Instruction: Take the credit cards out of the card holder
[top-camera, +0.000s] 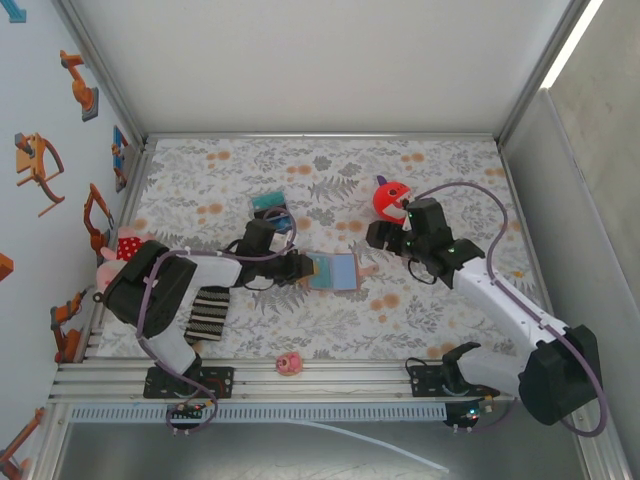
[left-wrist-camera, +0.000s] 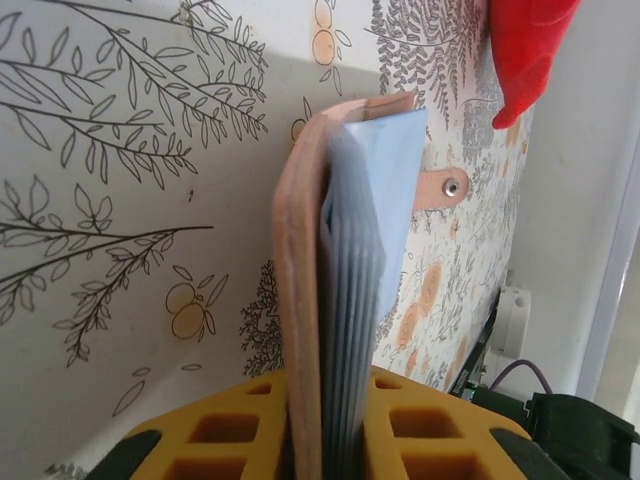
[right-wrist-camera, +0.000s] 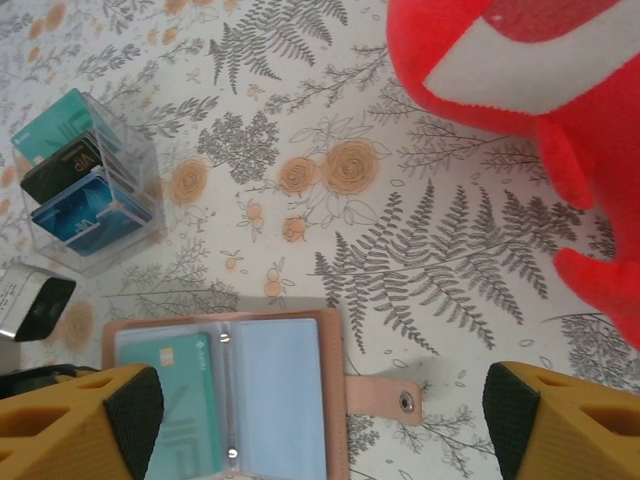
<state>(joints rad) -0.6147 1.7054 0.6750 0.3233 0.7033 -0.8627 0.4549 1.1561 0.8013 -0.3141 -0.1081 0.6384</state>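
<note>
The card holder (top-camera: 333, 271) lies open on the floral table, a tan cover with blue sleeves and a snap tab (right-wrist-camera: 385, 395) pointing right. A teal credit card (right-wrist-camera: 175, 400) sits in its left sleeve. My left gripper (top-camera: 293, 266) is shut on the holder's left end. In the left wrist view the holder (left-wrist-camera: 300, 280) stands edge-on between the yellow fingers (left-wrist-camera: 430, 415), the gripper (left-wrist-camera: 330, 400) closed on cover and sleeves. My right gripper (top-camera: 383, 236) hangs just right of the holder. In the right wrist view it (right-wrist-camera: 320, 420) stands open above the holder's right half and tab, holding nothing.
A clear stand (right-wrist-camera: 80, 185) with teal, black and blue cards sits behind the holder (top-camera: 272, 210). A red plush (top-camera: 390, 198) lies beside my right gripper. A striped cloth (top-camera: 208, 312), a small pink toy (top-camera: 289, 362) and a pink plush (top-camera: 125, 245) lie near the left and front.
</note>
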